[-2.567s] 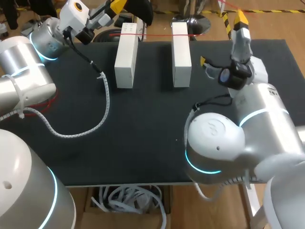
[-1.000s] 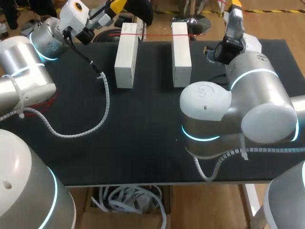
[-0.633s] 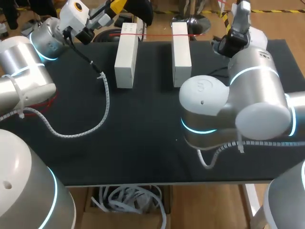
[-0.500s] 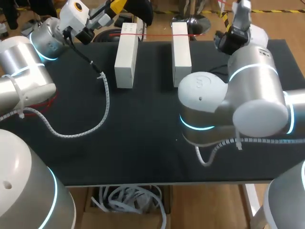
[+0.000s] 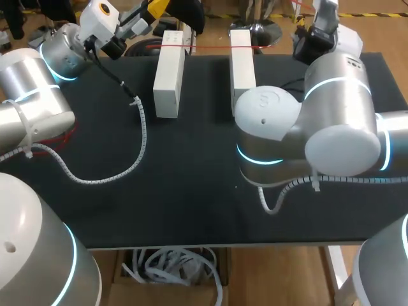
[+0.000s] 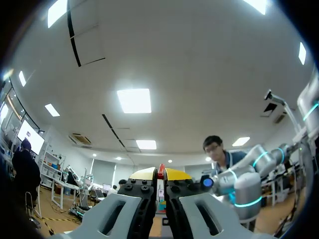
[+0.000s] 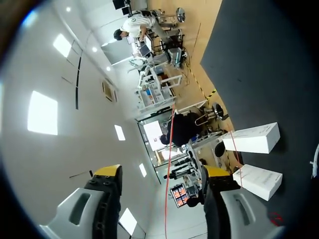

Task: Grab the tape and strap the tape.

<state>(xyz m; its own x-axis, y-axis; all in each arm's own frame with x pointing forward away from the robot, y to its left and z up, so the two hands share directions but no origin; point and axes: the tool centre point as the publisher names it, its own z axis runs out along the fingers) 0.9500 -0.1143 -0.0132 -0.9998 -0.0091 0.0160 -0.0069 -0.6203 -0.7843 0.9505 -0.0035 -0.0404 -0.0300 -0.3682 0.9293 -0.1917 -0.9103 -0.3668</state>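
A thin red tape (image 5: 210, 46) runs across the tops of two white blocks (image 5: 169, 73) (image 5: 243, 71) at the table's back edge. My left gripper (image 5: 157, 6) hangs beyond the back left corner. In the left wrist view the left gripper (image 6: 160, 175) is shut, with a red end of the tape (image 6: 160, 172) pinched between its yellow tips. My right gripper (image 7: 163, 174) stands open, and the red tape (image 7: 170, 149) passes as a thin line between its fingers without touching them. In the head view only the right wrist (image 5: 320, 25) shows, at the back right.
A cable in white spiral wrap (image 5: 137, 150) lies in a loop on the left of the black table (image 5: 191, 166). My right arm's big elbow (image 5: 299, 134) hangs over the table's right half. Both white blocks (image 7: 253, 138) (image 7: 262, 180) lie ahead of the right gripper.
My right arm has swung toward the table's back edge, its wrist rising to the view's top and its elbow shifting left over the table. The left arm, tape and blocks have stayed put.
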